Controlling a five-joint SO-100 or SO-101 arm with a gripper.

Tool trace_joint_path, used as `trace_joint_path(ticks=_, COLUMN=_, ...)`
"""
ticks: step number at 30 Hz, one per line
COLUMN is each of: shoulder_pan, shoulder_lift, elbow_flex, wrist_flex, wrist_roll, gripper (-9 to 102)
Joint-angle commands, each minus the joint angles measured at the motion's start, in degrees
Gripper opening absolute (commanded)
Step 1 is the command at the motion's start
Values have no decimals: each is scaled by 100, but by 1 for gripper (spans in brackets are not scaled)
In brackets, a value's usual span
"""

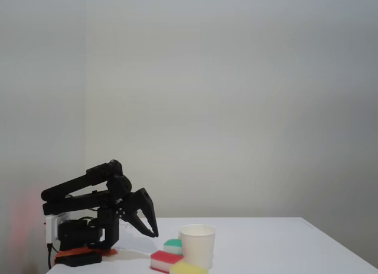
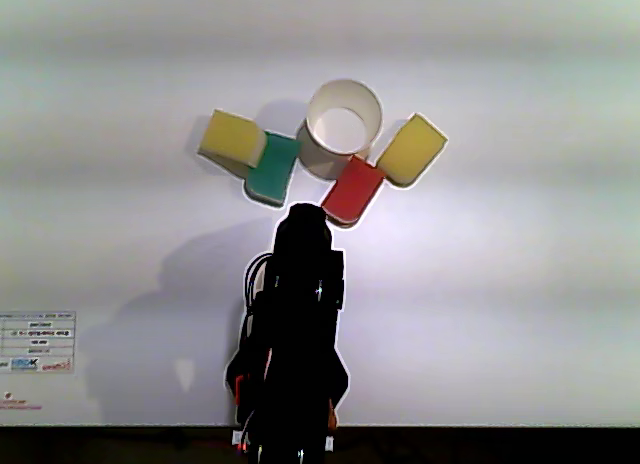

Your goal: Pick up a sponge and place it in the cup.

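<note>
Nothing grabbed yet, reach not begun. Pincer [image 1: 149,232] low, can't tell if spread or pressed together. Sponge [image 2: 410,149] ahead-right of it, just beside cup [image 2: 343,159]. Next up: probably stretch forward, straddle sponge.

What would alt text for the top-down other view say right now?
A white paper cup stands open-mouthed on a white table, ringed by four sponges: yellow and green-topped on its left, red-topped and yellow on its right. The black arm reaches up from the bottom edge, stopping just short of them.
</note>
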Motion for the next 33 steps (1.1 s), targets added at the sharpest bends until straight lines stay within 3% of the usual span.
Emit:
trace_joint_path(ticks=1, shoulder_pan=255, shoulder_lift=-9, elbow_flex=272, wrist_flex=114, wrist_roll=0, gripper=0)
trace_joint_path(ticks=23, shoulder_pan=114, shoulder_lift=-176, elbow_flex=-211, wrist_flex=229, wrist_roll=-9, gripper=0)
trace_joint_path(ticks=33, shoulder_pan=44, shoulder_lift=-2171, elbow_flex=-1863, wrist_flex=-993, wrist_roll=9, gripper=0)
